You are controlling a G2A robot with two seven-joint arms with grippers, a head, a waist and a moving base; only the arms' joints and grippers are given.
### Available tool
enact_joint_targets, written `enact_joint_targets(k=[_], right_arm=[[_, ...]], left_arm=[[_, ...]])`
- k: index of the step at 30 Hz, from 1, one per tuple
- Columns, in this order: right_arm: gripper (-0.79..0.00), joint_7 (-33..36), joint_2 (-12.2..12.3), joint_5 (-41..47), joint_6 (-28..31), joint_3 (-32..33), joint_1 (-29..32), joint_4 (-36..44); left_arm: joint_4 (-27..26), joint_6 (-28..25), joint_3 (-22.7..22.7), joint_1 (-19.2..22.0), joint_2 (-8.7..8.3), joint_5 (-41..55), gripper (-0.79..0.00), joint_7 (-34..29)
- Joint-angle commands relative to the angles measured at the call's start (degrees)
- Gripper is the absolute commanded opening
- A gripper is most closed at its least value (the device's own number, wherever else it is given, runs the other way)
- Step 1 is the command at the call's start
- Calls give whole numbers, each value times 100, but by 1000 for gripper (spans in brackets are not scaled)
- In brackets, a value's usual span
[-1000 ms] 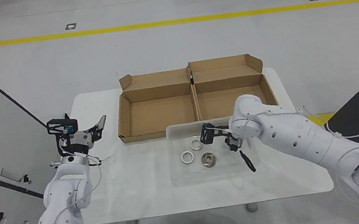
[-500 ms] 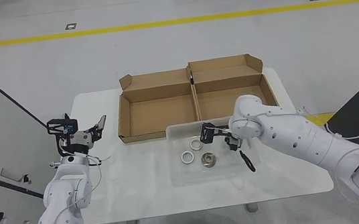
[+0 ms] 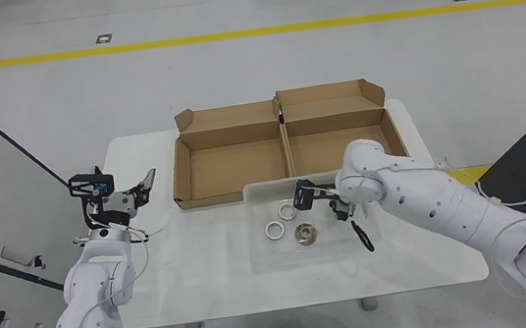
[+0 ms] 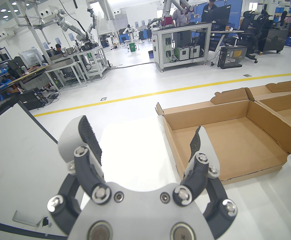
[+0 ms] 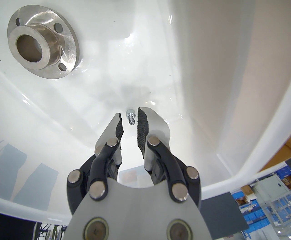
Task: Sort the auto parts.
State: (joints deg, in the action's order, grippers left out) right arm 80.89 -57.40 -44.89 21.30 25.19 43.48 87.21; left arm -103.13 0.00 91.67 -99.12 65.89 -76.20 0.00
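as the right gripper (image 5: 129, 113) brackets the bolt (image 5: 131, 118) in the tray (image 5: 204, 91), jaws barely apart, pinching it should come next; left gripper (image 4: 142, 123) spread wide.

The floor (image 3: 252, 76) is pale grey and glossy, and a yellow line (image 3: 247, 33) is painted across it beyond the white table (image 3: 208, 280). Two small square covers (image 3: 103, 38) are set into the floor near this line. Farther back in the hall stand a white equipment rack (image 4: 181, 50), black office chairs (image 4: 250, 34), work desks (image 4: 68, 64) and a green bin (image 4: 132, 47). The ceiling lights (image 4: 9, 4) are on.
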Motion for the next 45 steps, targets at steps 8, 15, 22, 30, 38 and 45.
enact_joint_targets(k=[8, 15, 22, 30, 38, 45], right_arm=[[-634, 10, -50, -7, 19, 11, 18, -68], [-785, 31, -83, -33, 23, 27, 28, -113], [-785, 55, -109, -58, 15, 65, 27, -122], [-785, 188, -107, 59, -65, 222, -18, 171], [-785, 408, -35, 376, -199, 452, -11, 631], [-785, 634, 139, 876, -424, 712, -49, 1208]], left_arm=[[0, 0, 0, 0, 0, 0, 0, 0], [0, 0, 0, 0, 0, 0, 0, 0], [0, 0, 0, 0, 0, 0, 0, 0], [0, 0, 0, 0, 0, 0, 0, 0], [0, 0, 0, 0, 0, 0, 0, 0], [0, 0, 0, 0, 0, 0, 0, 0]])
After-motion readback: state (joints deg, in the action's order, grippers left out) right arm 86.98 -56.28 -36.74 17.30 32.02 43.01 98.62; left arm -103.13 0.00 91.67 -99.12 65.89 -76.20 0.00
